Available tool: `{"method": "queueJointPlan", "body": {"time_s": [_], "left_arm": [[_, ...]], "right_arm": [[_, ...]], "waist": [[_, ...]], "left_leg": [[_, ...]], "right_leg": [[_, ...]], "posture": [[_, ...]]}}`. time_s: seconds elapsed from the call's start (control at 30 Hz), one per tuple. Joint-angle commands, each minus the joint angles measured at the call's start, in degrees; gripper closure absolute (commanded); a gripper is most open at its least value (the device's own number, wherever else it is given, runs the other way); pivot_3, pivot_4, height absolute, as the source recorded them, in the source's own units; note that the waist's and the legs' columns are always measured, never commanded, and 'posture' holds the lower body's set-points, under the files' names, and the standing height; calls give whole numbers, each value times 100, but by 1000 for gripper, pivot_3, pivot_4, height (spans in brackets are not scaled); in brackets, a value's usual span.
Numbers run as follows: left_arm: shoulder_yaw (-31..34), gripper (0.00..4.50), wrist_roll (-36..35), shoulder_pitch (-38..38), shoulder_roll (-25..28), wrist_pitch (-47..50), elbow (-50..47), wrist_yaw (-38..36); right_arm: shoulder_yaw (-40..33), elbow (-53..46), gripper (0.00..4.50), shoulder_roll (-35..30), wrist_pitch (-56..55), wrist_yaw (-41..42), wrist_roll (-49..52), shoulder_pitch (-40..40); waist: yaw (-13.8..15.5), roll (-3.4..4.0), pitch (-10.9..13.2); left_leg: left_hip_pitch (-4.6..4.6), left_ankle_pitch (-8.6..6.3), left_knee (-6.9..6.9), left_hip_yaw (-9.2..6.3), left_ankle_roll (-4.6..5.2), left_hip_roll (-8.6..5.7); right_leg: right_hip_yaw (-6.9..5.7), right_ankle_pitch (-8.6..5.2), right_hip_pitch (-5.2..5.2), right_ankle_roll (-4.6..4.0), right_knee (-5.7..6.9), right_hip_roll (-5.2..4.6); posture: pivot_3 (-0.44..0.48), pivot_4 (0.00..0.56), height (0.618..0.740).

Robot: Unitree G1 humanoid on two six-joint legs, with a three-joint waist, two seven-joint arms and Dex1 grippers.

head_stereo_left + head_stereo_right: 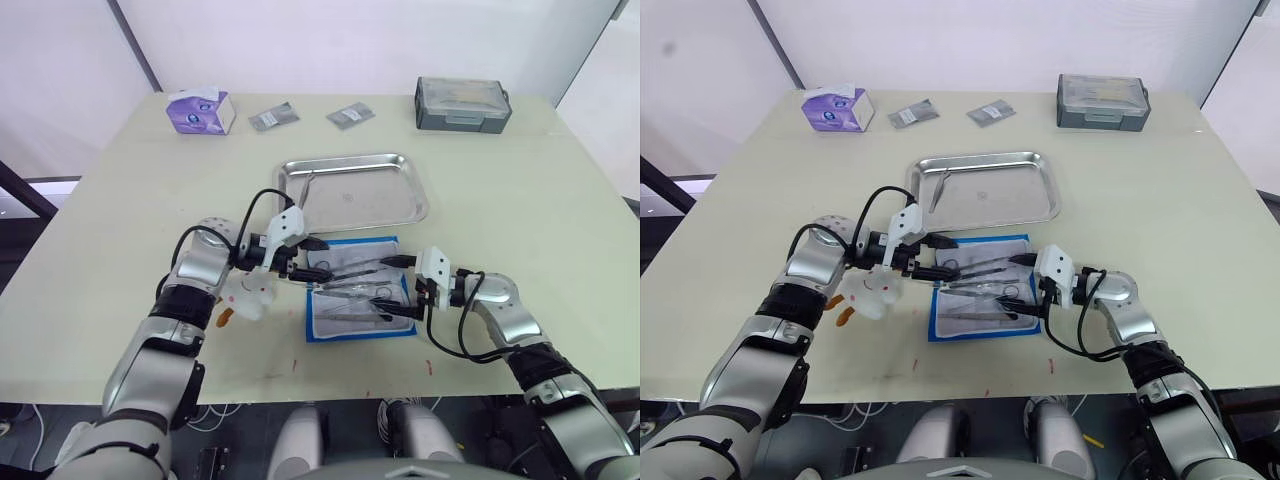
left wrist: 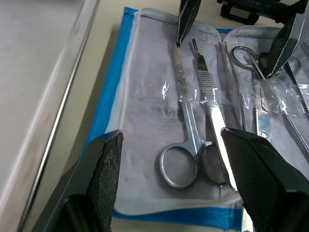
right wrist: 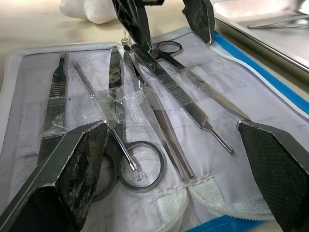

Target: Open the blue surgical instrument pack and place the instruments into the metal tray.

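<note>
The blue surgical instrument pack (image 1: 326,330) lies open near the table's front, its pale lining up. Several silver instruments sit under clear pocket strips: ring-handled scissors (image 2: 185,141), a flat handle (image 2: 212,99) and more scissors (image 3: 126,153). My left gripper (image 1: 318,259) hovers open over the pack's left half, the scissors between its fingers (image 2: 108,166). From the right side my right gripper (image 1: 396,286) faces it, also open over the instruments, fingers (image 3: 82,159) wide apart. The metal tray (image 1: 410,205) stands just behind the pack with one thin instrument (image 1: 306,187) at its left end.
Along the back edge are a purple tissue box (image 1: 200,110), two grey foil packets (image 1: 273,117) (image 1: 350,115) and a dark grey plastic box (image 1: 462,103). A white soft object (image 1: 248,297) lies by my left wrist.
</note>
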Motion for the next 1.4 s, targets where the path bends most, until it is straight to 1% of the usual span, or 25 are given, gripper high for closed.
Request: {"method": "queueJointPlan", "body": {"time_s": [0.03, 0.07, 0.17, 0.2, 0.5, 0.7, 0.77, 0.83, 0.9, 1.1, 1.4], "left_arm": [[-41, 2499, 29, -97, -53, -74, -45, -73], [-46, 3073, 28, -93, -64, -75, -43, -80], [-64, 4137, 29, -93, -81, -96, -20, -86], [-71, 4401, 24, -100, -85, -101, -8, -92], [-117, 4401, 71, -99, -152, -251, 106, -71], [49, 4401, -125, -211, -206, 215, 76, -23], [114, 4401, -154, -248, -214, 221, 57, 55], [133, 3881, -138, -254, -206, 149, 49, 116], [152, 3881, -115, -234, -196, 85, 34, 152], [106, 3881, -171, -18, -127, 186, -249, -111], [70, 3881, -118, 98, -156, 293, -402, -8]], "right_arm": [[319, 784, 0, -124, 254, 5, -497, 442], [316, 780, 0, -123, 254, -1, -495, 446], [311, 768, 0, -123, 248, -14, -492, 458], [308, 770, 0, -123, 247, -17, -489, 457], [298, 759, 0, -129, 246, -42, -489, 455], [302, 733, 0, -136, 264, -40, -485, 466], [302, 738, 0, -138, 264, -34, -485, 462], [302, 742, 0, -139, 263, -30, -485, 459], [303, 741, 0, -139, 262, -30, -487, 458], [303, 759, 0, -135, 247, -34, -493, 442], [301, 754, 0, -134, 252, -38, -491, 446]], "waist": [[0, 0, 0], [0, 0, 0], [1, 0, 0], [0, 0, 0], [2, 0, 0], [2, 0, 0], [1, 0, 0], [2, 0, 0], [2, 0, 0], [1, 0, 0], [2, 0, 0]], "left_leg": [[0, 0, 0, 0, 0, 0], [0, 0, 0, 0, 0, 0], [0, 0, 0, 0, 0, 0], [0, 0, 0, 0, 0, 0], [0, 0, 0, -1, 0, 0], [-1, 0, 0, -1, 0, 0], [-1, 0, 0, 0, 0, 0], [-1, 0, 0, 0, 0, 0], [-1, 0, 0, -1, 0, 0], [0, 0, 0, 0, 0, 0], [-1, 0, 0, -1, 0, 0]], "right_leg": [[0, 0, 0, 0, 0, 0], [0, 0, 0, 0, 0, 0], [0, 0, 0, 0, 0, 0], [0, 0, 0, 0, 0, 0], [0, 0, 0, 0, -1, 0], [0, 0, 0, 0, -1, 0], [0, 0, 0, 0, -1, 0], [0, 0, 0, 0, -1, 0], [0, 0, 0, 0, -1, 0], [0, 0, 0, 0, -1, 0], [0, 0, 0, 0, -2, 0]], "posture": [[0, 150, 734], [0, 150, 734], [0, 150, 734], [0, 150, 734], [0, 150, 734], [0, 150, 734], [0, 150, 734], [0, 150, 734], [0, 150, 734], [0, 150, 734], [0, 150, 734]]}}
